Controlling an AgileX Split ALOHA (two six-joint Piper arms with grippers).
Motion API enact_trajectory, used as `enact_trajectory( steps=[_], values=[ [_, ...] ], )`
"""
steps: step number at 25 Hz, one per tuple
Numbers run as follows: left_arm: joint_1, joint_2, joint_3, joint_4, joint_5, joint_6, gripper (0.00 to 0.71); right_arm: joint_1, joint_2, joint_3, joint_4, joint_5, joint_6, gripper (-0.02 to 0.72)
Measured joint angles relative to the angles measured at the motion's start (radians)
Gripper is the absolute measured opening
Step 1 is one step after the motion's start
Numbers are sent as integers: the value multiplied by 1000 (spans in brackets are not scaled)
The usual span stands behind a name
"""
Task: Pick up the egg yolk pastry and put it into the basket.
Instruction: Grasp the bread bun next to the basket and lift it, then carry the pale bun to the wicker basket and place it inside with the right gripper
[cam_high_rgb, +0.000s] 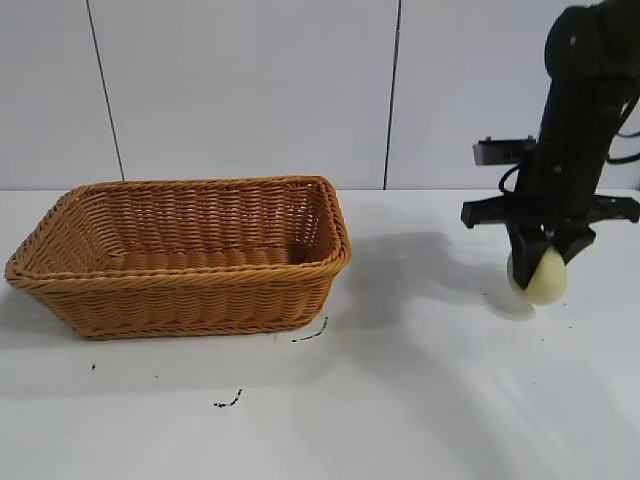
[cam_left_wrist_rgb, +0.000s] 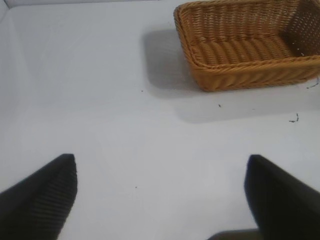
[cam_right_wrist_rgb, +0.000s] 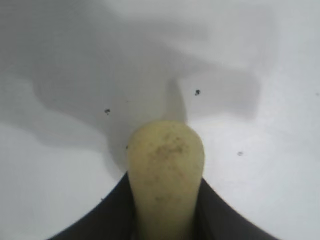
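Exterior view shows my right claw (cam_high_rgb: 540, 262) at about 3 o'clock on the white table (cam_high_rgb: 420, 400), pointing down. It is squeezed tight around the small, pale yellow, round egg yolk pastry (cam_high_rgb: 542, 276). The pastry sits on its edge between my two black fingers (cam_high_rgb: 522, 250), and it looks just off the table top or barely touching it; I cannot tell which.

The big orange-brown woven wicker basket (cam_high_rgb: 185, 255) stands at about 9 o'clock, well apart from the pastry. A few small dark specks (cam_high_rgb: 228, 403) lie on the table in front of it.

From my right wrist, the pastry (cam_right_wrist_rgb: 166, 175) is pinched between my dark fingers (cam_right_wrist_rgb: 220, 215), with its shadow on the table beyond it.

From my left wrist, my left claw (cam_left_wrist_rgb: 160, 195) is spread wide with nothing in it. Its two black fingertips (cam_left_wrist_rgb: 45, 192) hang over bare table, and the basket (cam_left_wrist_rgb: 245, 50) is far off.
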Motion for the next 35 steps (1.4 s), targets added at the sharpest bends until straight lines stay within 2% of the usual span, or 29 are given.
enact_trajectory(
  steps=[5, 7, 14, 20, 25, 28, 32, 35],
  values=[
    [0, 0, 0, 0, 0, 0, 693, 1, -37, -220, 13, 162, -3, 166],
    [0, 0, 0, 0, 0, 0, 693, 13, -35, -296, 14, 198, -3, 165],
    [0, 0, 0, 0, 0, 0, 693, 126, -8, -453, 14, 213, 2, 162],
    [0, 0, 0, 0, 0, 0, 693, 309, 90, -625, 16, 219, 13, 162],
    [0, 0, 0, 0, 0, 0, 693, 461, 192, -727, 20, 195, 27, 162],
    [0, 0, 0, 0, 0, 0, 693, 531, 252, -731, 21, 135, 34, 162],
    [0, 0, 0, 0, 0, 0, 693, 579, 337, -731, 22, 36, 35, 161],
    [0, 0, 0, 0, 0, 0, 693, 583, 394, -731, 19, -7, 36, 162]
  ],
)
